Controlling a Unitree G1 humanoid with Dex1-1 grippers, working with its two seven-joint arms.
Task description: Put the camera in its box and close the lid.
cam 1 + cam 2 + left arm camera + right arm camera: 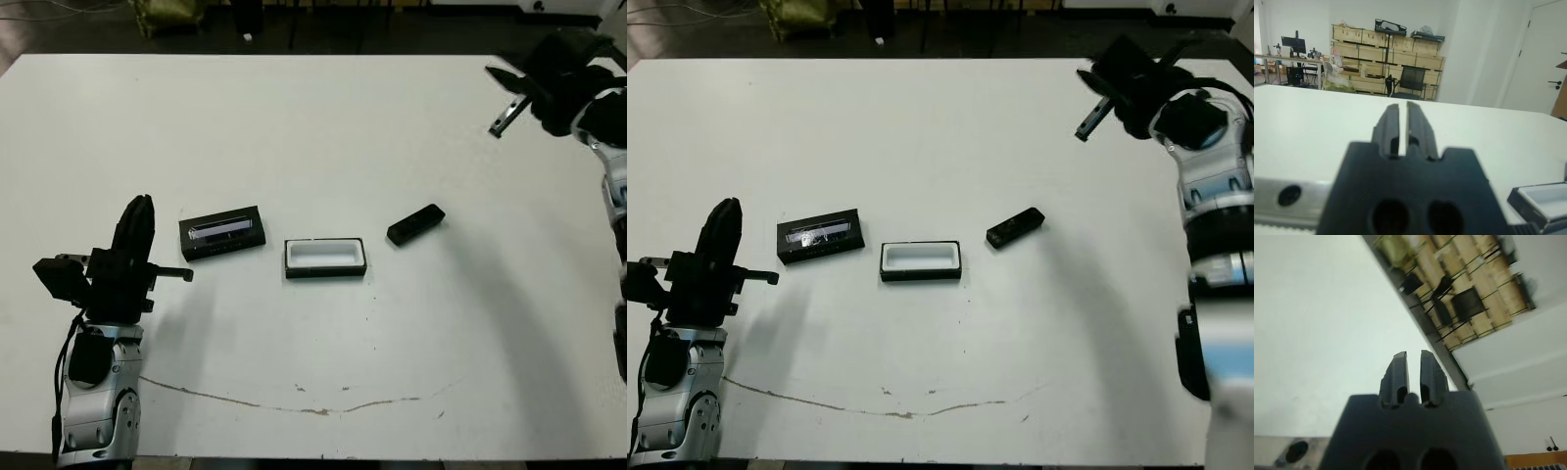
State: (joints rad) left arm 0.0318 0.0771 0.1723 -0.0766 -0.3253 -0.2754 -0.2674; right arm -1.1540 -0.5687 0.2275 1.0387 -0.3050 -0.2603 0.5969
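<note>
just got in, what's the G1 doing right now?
Nothing is held yet. The box sits open and empty mid-table, the lid lies beside it on the robot's left, and the camera lies apart on its right. The left gripper is low near the lid, fingers nearly together. The right gripper is raised over the far right of the table, away from the camera, also holding nothing.

no readable txt, labels, brands or nos. anywhere. lid [223, 232], at 9 o'clock from the box [325, 258], has a glossy strip w/ faint marks, too small to read. camera [415, 224], at 2 o'clock from the box, is plain black, no markings visible. shelf crates in left wrist view: blurred, nothing legible.
</note>
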